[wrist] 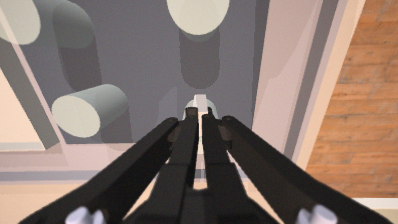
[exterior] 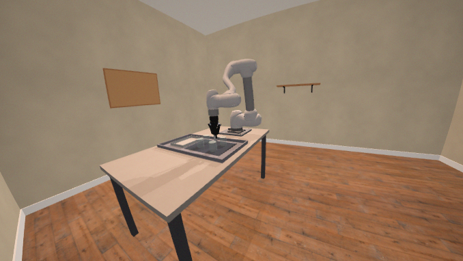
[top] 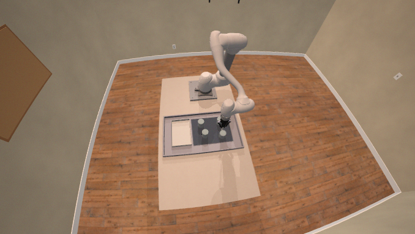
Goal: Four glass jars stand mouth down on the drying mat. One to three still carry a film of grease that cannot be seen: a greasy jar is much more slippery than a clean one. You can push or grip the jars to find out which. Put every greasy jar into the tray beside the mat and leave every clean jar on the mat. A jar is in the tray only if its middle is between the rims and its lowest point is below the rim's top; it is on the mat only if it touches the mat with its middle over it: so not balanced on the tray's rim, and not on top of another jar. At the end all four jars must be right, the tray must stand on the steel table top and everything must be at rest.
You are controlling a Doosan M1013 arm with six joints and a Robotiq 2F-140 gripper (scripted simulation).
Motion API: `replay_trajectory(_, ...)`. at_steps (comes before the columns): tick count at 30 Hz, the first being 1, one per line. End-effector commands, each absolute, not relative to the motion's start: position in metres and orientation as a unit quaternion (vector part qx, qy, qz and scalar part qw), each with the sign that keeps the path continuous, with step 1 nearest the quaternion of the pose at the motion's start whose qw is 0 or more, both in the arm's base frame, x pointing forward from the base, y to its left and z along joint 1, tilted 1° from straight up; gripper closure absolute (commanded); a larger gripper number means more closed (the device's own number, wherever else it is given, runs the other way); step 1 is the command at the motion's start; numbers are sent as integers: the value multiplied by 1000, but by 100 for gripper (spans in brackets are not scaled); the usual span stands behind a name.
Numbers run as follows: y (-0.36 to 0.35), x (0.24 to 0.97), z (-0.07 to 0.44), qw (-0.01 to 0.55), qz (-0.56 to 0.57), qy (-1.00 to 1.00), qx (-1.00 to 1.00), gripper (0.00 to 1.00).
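Four pale glass jars stand mouth down on the dark drying mat [top: 214, 141] [wrist: 145, 60]. Three show clearly in the overhead view: back left jar [top: 201, 121] [wrist: 82, 112], front left jar [top: 205, 132] [wrist: 17, 20] and front right jar [top: 223, 133] [wrist: 198, 15]. The fourth jar is at the mat's back right and mostly hidden behind my fingertips. My gripper [top: 224, 124] [exterior: 214, 135] [wrist: 200, 103] points down, shut with nothing between the fingers, its tips right at this jar. The white tray [top: 181, 133] lies left of the mat with nothing in it.
Mat and tray lie inside a raised grey steel frame [top: 202, 151] [exterior: 201, 155] [wrist: 280, 90] on a beige table [top: 202, 184]. The arm's base plate [top: 202, 90] stands behind the frame. The table's right edge and the wood floor [wrist: 365, 100] are close to the gripper.
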State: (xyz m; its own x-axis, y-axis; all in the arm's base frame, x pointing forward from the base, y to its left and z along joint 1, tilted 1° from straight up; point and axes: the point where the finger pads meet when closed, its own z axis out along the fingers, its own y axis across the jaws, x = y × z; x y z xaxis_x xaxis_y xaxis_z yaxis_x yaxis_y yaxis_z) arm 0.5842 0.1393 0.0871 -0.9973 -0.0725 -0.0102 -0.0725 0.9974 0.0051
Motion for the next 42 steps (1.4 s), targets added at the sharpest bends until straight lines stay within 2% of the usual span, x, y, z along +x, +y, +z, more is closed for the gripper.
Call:
replay_trajectory(1,138,572,83,4,2,999,-35,100)
replay_trajectory(42,138,559,80,4,2,999,-35,100)
